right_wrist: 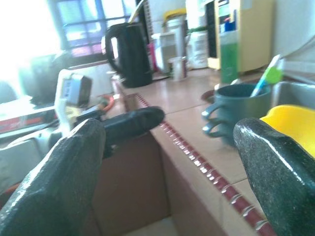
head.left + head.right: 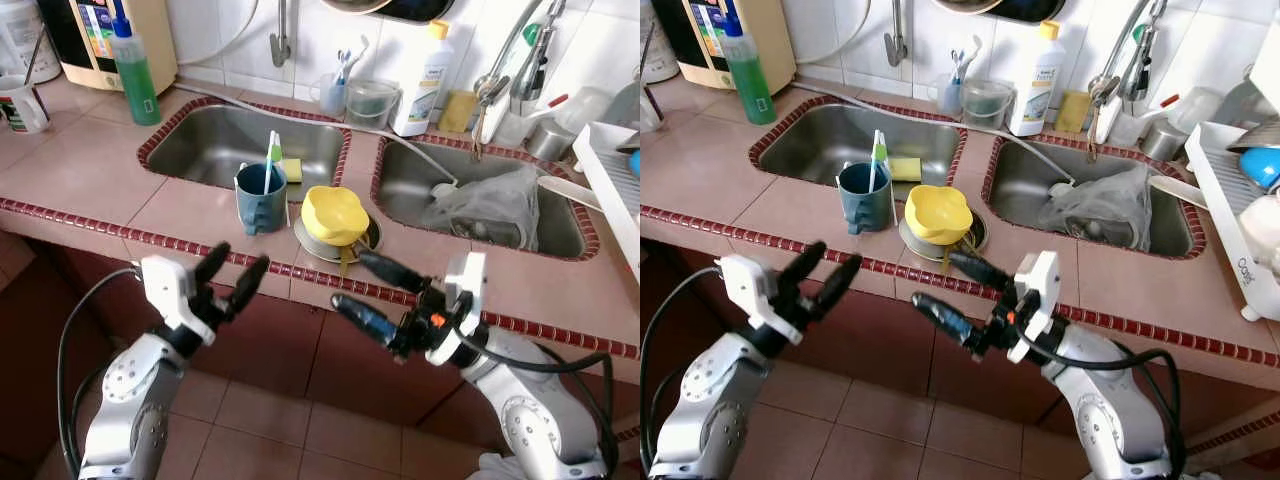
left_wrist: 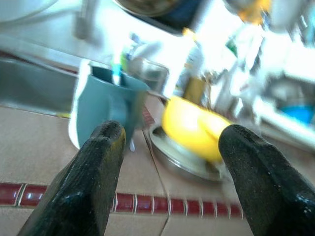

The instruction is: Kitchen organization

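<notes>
A blue mug (image 2: 259,198) with a green-and-white utensil standing in it sits on the tiled counter in front of the left sink. Right beside it a yellow bowl-shaped piece (image 2: 334,214) rests on a round metal plate (image 2: 312,243). My left gripper (image 2: 228,281) hovers open just off the counter's front edge, below the mug, which appears between its fingers as the mug (image 3: 102,108). My right gripper (image 2: 369,286) is open too, one finger reaching over the counter edge near the plate. The yellow piece (image 1: 291,123) and mug (image 1: 235,112) lie ahead of it.
Left sink (image 2: 235,140) holds a yellow sponge; right sink (image 2: 480,200) holds a crumpled plastic bag. A green soap bottle (image 2: 133,70), white bottle (image 2: 423,80) and cups stand along the back wall. A white dish rack (image 2: 612,185) sits far right. Tiled floor lies below the counter edge.
</notes>
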Robot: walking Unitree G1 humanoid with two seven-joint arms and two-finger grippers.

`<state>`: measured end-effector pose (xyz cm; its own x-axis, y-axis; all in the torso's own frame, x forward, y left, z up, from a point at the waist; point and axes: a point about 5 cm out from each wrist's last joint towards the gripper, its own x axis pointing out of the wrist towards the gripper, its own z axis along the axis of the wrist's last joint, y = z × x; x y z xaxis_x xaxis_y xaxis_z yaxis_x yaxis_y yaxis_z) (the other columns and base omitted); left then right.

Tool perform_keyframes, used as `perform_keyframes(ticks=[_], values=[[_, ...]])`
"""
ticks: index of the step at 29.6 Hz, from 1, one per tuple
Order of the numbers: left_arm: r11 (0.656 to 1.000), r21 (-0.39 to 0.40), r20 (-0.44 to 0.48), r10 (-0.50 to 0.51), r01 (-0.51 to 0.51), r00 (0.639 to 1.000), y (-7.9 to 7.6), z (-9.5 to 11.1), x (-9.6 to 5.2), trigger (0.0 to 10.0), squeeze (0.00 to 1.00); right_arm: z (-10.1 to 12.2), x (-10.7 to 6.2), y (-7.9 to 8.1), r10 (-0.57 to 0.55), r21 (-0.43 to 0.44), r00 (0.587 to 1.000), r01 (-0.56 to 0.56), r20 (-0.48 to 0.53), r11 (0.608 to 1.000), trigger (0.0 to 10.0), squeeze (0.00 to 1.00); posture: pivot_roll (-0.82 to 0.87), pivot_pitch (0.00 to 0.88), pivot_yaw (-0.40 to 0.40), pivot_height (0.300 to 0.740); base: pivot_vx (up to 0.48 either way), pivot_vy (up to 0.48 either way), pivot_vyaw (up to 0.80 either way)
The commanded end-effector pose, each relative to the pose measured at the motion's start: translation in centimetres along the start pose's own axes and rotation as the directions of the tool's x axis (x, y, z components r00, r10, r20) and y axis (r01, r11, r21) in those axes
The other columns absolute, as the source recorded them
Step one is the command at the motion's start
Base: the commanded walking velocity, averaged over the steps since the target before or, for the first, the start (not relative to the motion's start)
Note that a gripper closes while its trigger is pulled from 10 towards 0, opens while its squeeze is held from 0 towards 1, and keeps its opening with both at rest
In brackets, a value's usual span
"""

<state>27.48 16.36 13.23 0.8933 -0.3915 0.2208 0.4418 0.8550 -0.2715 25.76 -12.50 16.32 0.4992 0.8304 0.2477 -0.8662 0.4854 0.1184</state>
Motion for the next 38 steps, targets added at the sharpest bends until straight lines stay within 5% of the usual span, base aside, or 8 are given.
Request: perform_keyframes(ticks=[1,11,19,23,26,30,34,38], values=[[0.997,-0.043,0.005,0.059,-0.058,0.998,-0.1,0.1,0.3,10.0,0.00,1.0,0.1,-0.4,-0.033,-0.016,0.999,0.034,0.034,0.999,10.0,0.00,0.17,0.010,-0.069,0.740,0.000,0.000,0.00],[0.982,-0.050,0.049,0.184,-0.181,0.982,-0.7,0.2,1.4,10.0,0.00,1.2,0.2,-0.8,-0.073,-0.018,0.996,0.074,0.041,0.997,10.0,0.00,0.17,0.000,-0.071,0.740,0.000,0.000,0.00],[0.985,0.066,0.144,0.150,-0.161,0.978,-1.9,3.8,4.4,10.0,0.00,2.2,0.9,-2.0,-0.169,-0.073,0.981,0.176,0.095,0.982,10.0,0.00,0.17,0.000,-0.078,0.740,0.000,0.000,0.00],[0.988,0.096,0.165,0.105,-0.122,0.981,-2.4,5.1,5.3,10.0,0.00,2.5,1.1,-3.3,-0.304,-0.104,0.946,0.316,0.116,0.943,10.0,0.00,0.18,0.006,-0.075,0.740,0.000,0.000,0.00],[0.975,0.159,0.137,0.135,-0.156,0.981,-2.3,5.4,5.9,10.0,0.00,3.0,1.0,-4.8,-0.480,-0.082,0.865,0.494,0.149,0.865,10.0,0.00,0.17,0.012,-0.068,0.740,0.000,0.000,0.00],[0.937,0.301,0.084,0.157,-0.175,0.984,-2.3,5.1,6.0,10.0,0.00,3.2,0.7,-5.4,-0.591,-0.074,0.788,0.609,0.173,0.790,10.0,0.00,0.17,0.022,-0.058,0.740,0.000,0.000,0.00],[0.886,0.455,0.039,0.081,-0.090,0.996,-3.5,4.9,5.8,10.0,0.00,3.7,0.0,-5.6,-0.681,-0.104,0.696,0.713,0.227,0.693,10.0,0.00,0.16,0.038,-0.050,0.740,0.000,0.000,0.00],[0.817,0.576,-0.011,0.030,-0.018,0.999,-4.2,4.5,5.4,10.0,0.00,3.8,-0.4,-5.4,-0.699,-0.170,0.675,0.737,0.237,0.654,10.0,0.00,0.15,0.047,-0.045,0.740,0.000,0.000,0.00]])
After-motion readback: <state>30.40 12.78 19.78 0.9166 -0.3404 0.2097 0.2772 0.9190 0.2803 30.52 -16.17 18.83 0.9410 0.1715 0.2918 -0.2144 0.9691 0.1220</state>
